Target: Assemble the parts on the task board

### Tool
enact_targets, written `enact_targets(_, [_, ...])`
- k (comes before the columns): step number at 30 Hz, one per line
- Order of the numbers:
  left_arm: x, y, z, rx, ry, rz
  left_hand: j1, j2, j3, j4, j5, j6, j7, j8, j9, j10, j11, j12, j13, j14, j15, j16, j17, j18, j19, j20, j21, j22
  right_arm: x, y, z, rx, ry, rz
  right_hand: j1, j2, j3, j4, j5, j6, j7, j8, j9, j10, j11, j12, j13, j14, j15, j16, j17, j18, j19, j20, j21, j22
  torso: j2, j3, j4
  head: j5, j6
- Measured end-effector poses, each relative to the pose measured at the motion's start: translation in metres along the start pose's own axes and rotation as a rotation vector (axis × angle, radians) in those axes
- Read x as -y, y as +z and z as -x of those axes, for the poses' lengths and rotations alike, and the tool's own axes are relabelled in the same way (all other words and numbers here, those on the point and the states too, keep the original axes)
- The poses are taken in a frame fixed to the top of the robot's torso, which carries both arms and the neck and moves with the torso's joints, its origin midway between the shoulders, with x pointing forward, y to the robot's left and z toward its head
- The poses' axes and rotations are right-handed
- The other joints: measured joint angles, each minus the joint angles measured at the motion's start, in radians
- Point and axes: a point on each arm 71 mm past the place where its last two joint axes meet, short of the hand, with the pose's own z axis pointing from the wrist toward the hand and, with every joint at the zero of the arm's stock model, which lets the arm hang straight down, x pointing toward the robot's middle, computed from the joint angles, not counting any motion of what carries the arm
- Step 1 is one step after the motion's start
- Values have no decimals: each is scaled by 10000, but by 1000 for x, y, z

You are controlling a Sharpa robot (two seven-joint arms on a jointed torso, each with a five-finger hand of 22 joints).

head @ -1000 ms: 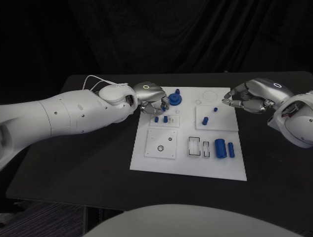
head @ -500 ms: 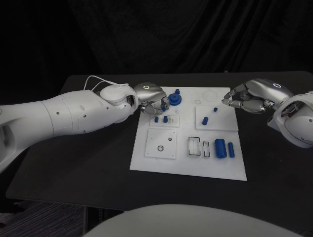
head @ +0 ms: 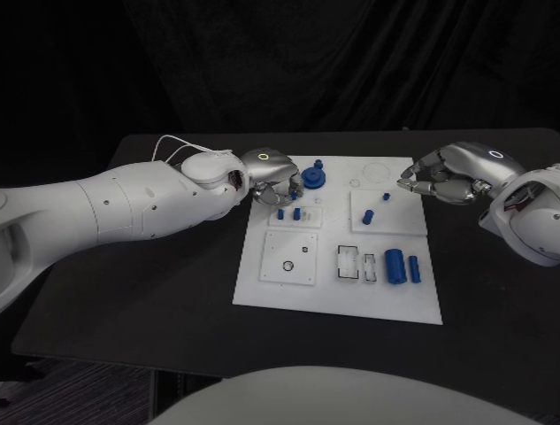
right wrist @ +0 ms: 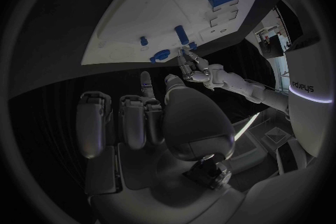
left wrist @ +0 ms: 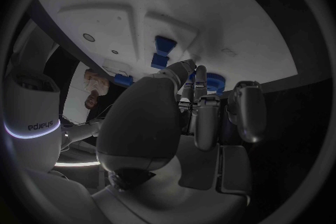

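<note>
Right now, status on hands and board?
Left hand over task board's far-left corner, fingers by the blue gear part, grasp unclear. Right hand curled, empty, off the board's right edge. Nothing in the way.

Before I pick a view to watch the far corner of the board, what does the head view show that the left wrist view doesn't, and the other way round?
Head view alone: the right hand by the task board's far right edge, and two blue cylinders lying on the board's near right. Left wrist view alone: the inner faces of the left hand's fingers, curled and close together. Both: the white board, the left hand at its far left corner, and the blue round part standing by it.
</note>
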Motion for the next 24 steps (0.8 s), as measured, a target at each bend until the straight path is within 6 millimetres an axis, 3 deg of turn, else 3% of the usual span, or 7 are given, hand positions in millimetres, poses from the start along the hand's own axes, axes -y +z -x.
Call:
enact_targets(6, [0,0,-1,-56,-14,21,0,0,43,-42,-60,-359,8,-255,-29,0,0,-191,-84,0,0,-78,0,1,-49,4,-71,0,0,0,0,-27,1,-2,3,3,0,0,0,0,0,0,1,0,0,0,2,0,0,0,0,0,0,0,0,0,1,-1,1,0,0])
enact_targets(11, [-1,0,-2,-91,-22,36,-61,-60,84,-83,-270,-1136,-384,-657,-274,-215,118,-555,-269,-3,3,-154,0,1,-125,54,-215,0,0,0,0,-43,1,-8,43,43,0,0,0,0,0,0,1,0,0,7,3,0,0,0,0,0,0,0,0,0,1,0,5,4,0])
enact_targets(17, [-3,-2,-2,-50,3,79,-187,-186,139,-27,-525,-1735,-689,-656,-437,-440,219,-811,-395,-77,77,-193,0,1,-164,92,-292,-1,0,0,0,-60,0,-25,55,55,0,0,0,0,0,0,2,0,1,37,-5,-1,1,0,0,0,0,0,0,-1,2,0,7,13,0])
enact_targets(24, [-8,-7,-1,125,71,177,-144,-228,140,-26,-588,-1768,-696,-656,-452,-504,214,-854,-408,-111,110,-247,0,2,-233,90,-409,0,1,-1,0,-75,1,-52,55,55,0,0,0,0,0,0,2,-1,0,38,-6,-1,1,0,0,0,0,0,0,-2,4,0,11,-4,0])
